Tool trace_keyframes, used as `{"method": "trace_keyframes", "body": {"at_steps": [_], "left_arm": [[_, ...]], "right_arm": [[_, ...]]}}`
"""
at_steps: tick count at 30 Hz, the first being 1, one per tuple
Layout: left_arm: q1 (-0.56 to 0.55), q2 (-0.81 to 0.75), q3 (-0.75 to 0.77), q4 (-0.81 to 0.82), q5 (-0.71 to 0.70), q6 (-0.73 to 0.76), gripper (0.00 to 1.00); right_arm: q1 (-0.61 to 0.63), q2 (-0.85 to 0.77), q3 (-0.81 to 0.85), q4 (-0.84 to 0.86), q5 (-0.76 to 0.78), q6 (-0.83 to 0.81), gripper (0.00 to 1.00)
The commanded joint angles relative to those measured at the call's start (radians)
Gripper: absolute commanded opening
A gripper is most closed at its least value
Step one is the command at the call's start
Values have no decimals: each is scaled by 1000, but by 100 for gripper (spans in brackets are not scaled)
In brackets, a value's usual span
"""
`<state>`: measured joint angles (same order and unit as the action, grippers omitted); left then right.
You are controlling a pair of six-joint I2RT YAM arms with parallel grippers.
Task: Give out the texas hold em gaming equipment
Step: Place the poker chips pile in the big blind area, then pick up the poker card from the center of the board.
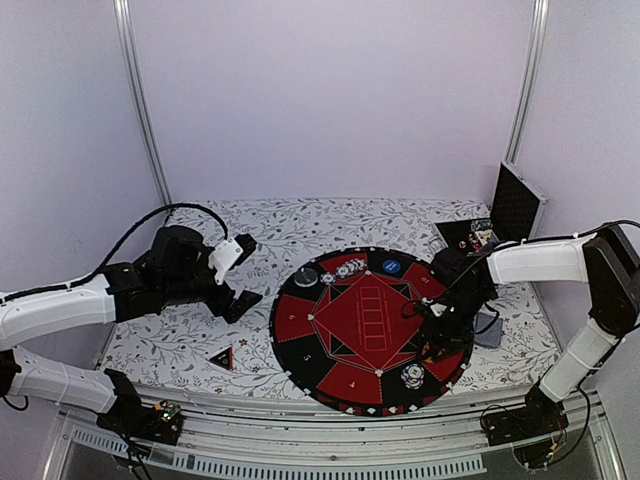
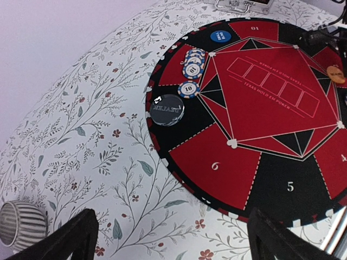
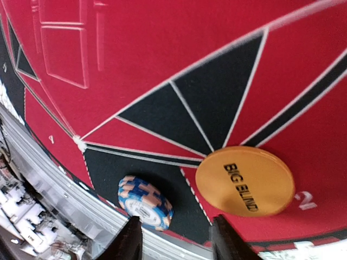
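Right wrist view: right gripper (image 3: 176, 238) stands parted, empty, beside round orange plastic "BIG BLIND" disc (image 3: 245, 181) lying on round red-and-black felt mat (image 3: 162, 54); left gripper (image 2: 173, 235) gapes wide, empty.

Top view: you look down from above and behind the arm bases, far enough back to take in the whole floral-patterned tabletop (image 1: 300, 225) and the round red-and-black felt mat (image 1: 350, 320).
Left wrist: oblique, mid-range, facing across most of the mat.
Right wrist: tilted, very close over its near-right rim.
Both wrist views catch the orange round "BIG BLIND" disc (image 3: 245, 181).
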<state>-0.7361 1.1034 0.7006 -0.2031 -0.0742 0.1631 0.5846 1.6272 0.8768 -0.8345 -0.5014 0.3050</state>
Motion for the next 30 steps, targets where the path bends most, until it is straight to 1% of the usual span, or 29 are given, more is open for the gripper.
{"method": "trace_keyframes", "body": {"at_steps": [1,4,5,6,7,13,14,18,20,21,22,24,28,30], "left_arm": [[9,-21,23,-11,12,-2,98],[9,-20,25,-10,16,-2,98],[10,-19,25,-10,16,-2,98],[9,-21,25,-10,16,-2,98],[10,-23,25,-11,15,-3,98],[9,-24,37,-12,2,0,98],[9,-24,43,-12,-2,-3,98],[9,-5,82,-22,-2,-10,98],[9,14,111,-31,0,-8,98],[10,24,127,-35,2,-4,98],[10,36,141,-37,2,1,98],[10,60,163,-37,0,17,98],[12,104,182,-7,-21,44,98],[17,125,183,10,-31,48,98]], "right_arm": [[13,-93,131,-109,145,10,53],[-11,-136,212,-132,301,26,79],[-26,-145,231,-134,357,34,89],[-44,-155,247,-131,399,41,97],[-66,-168,259,-121,424,45,99],[-262,-192,323,-25,495,-8,99],[-290,-181,365,-11,517,-23,99],[-372,-118,435,50,606,-80,99],[-402,-60,465,76,691,-107,100],[-418,-28,484,86,721,-125,99],[-433,8,504,91,743,-134,96],[-455,79,552,98,773,-156,89],[-470,214,668,102,825,-218,71],[-478,272,725,95,814,-238,62]]}}
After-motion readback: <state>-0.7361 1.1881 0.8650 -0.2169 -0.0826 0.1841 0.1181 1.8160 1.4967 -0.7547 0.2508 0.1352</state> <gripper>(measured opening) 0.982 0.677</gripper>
